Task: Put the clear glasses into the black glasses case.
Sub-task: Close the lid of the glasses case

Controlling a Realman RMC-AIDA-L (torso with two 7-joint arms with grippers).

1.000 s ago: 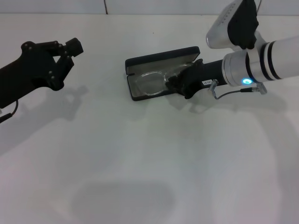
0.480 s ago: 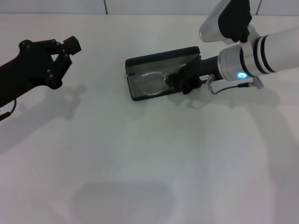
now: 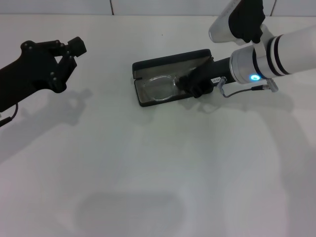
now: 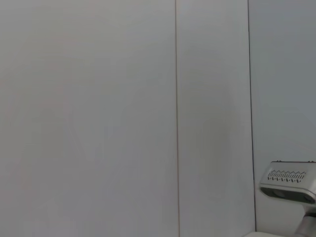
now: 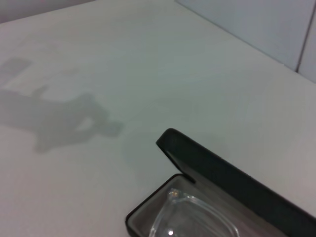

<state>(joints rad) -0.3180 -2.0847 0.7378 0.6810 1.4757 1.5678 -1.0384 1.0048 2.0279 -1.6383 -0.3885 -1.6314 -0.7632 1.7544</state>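
1. Presently, the black glasses case (image 3: 170, 76) lies open on the white tabletop (image 3: 148, 163), toward the far side and a little to the robot's right of centre. Lid raised along the far long edge; grey lining visible inside.
2. The clear glasses (image 3: 160, 88) lie inside the case tray. One transparent lens rim is plainly visible in the left half of the tray; the right half of the frame is hidden behind the right pincer.
3. Right wrist view confirms: the case (image 5: 217, 187) is seen from one end, its lid standing up beside the tray, with the glasses (image 5: 192, 217) resting on the lining, frame below the rim.
4. The right pincer (image 3: 193, 83) sits at the right end of the case, low over the tray and overlapping that end of the glasses. Its fingers are nearly closed; cannot tell whether they touch the frame; they are black against the black case.
5. The right arm (image 3: 266, 57) reaches in from the right edge, white forearm with black bands, a lit blue indicator on the wrist, and a thin cable loop hanging below it.
6. The left pincer (image 3: 69, 54) is held above the tabletop at the far left, well apart from the case, its fingers nearly closed and nothing between them.
7. Left wrist view shows only a pale panelled wall (image 4: 123, 118) and part of a white-grey housing (image 4: 289, 181) at one edge.
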